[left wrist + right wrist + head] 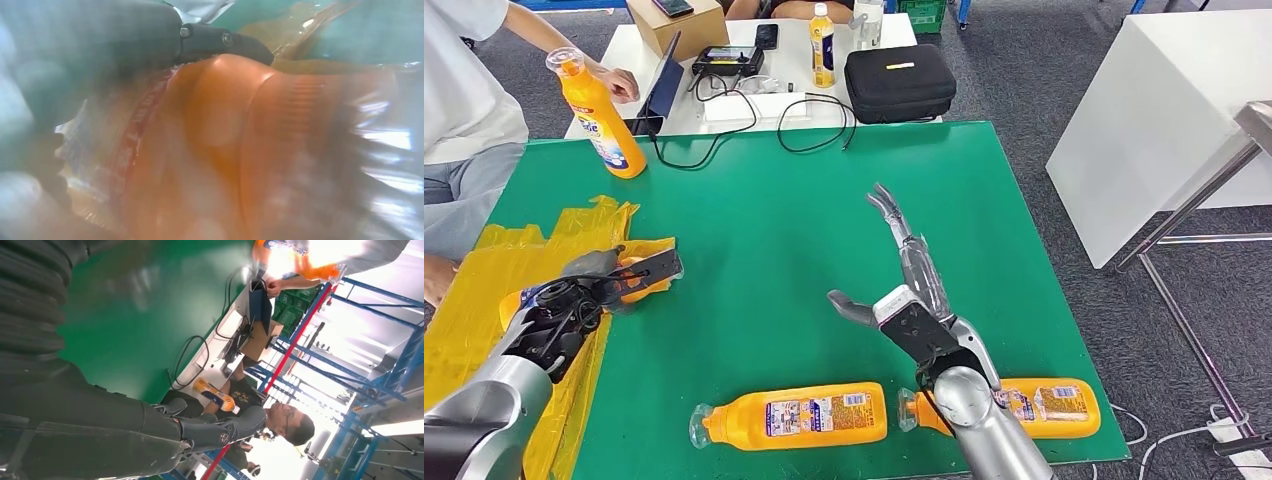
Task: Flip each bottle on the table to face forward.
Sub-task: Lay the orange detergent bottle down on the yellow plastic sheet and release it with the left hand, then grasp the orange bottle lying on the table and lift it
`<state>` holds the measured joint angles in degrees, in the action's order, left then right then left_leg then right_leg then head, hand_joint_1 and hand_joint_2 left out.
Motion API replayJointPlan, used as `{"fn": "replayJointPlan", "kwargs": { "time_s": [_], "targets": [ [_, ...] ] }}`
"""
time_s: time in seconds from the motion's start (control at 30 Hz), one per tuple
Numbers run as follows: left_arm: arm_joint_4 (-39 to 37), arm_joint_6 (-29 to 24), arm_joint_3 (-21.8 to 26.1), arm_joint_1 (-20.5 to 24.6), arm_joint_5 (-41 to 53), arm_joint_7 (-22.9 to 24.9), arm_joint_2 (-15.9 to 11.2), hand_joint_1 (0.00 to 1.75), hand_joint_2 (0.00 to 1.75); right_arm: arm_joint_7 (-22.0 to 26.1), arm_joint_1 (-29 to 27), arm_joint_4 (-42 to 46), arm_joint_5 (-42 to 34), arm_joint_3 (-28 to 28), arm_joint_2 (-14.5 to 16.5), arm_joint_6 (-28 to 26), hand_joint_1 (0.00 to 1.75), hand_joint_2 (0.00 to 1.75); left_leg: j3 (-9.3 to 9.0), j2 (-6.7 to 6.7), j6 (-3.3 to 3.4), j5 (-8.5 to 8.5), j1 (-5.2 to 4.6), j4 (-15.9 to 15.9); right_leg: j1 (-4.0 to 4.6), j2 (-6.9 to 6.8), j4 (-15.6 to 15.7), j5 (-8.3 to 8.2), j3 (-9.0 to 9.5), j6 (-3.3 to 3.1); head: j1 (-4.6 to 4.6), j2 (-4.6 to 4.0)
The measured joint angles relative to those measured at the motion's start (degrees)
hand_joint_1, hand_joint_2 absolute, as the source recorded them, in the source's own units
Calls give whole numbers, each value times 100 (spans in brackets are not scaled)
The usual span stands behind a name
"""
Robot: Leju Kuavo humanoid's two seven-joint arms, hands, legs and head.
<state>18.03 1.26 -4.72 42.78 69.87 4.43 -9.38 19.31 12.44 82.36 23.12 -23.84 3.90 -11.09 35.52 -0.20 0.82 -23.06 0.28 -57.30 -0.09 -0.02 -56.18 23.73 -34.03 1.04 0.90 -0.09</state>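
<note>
Left hand (594, 285) apparently grips an orange bottle (225, 150); right hand (904, 290) fingers released.

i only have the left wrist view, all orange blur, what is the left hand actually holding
Observer: The left hand grips an orange bottle lying over yellow plastic sheeting at the left of the green table.
Operator: where's the right hand
Observer: The right hand hovers over the middle of the table, fingers apart, holding nothing.
Operator: any other bottles left
Observer: Two more lie on their sides near the front edge: one in the middle, one partly behind the right arm.
Operator: anyone close by
Observer: A person's hand is beside an upright bottle at the far left corner.
</note>
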Motion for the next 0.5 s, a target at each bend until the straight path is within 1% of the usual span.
{"fn": "replayJointPlan", "kwargs": {
  "time_s": [0.33, 0.5],
  "targets": [
    [37, -146, -3, 52, 82, -182, 48, 0, 175, -49, -4, -40, 0, 7, 9, 3, 0, 175, 1, 1, 0, 0, 0, -1, 0, 0, 1, 0, -4, 0, 2, 0],
    [150, -146, -7, 200, 97, -311, 122, 0, 175, -51, -25, -53, 3, 21, 21, 3, 0, 175, 2, 2, 0, 0, 0, -1, 0, 1, 0, 0, -5, 0, 2, 0]
  ]
}}
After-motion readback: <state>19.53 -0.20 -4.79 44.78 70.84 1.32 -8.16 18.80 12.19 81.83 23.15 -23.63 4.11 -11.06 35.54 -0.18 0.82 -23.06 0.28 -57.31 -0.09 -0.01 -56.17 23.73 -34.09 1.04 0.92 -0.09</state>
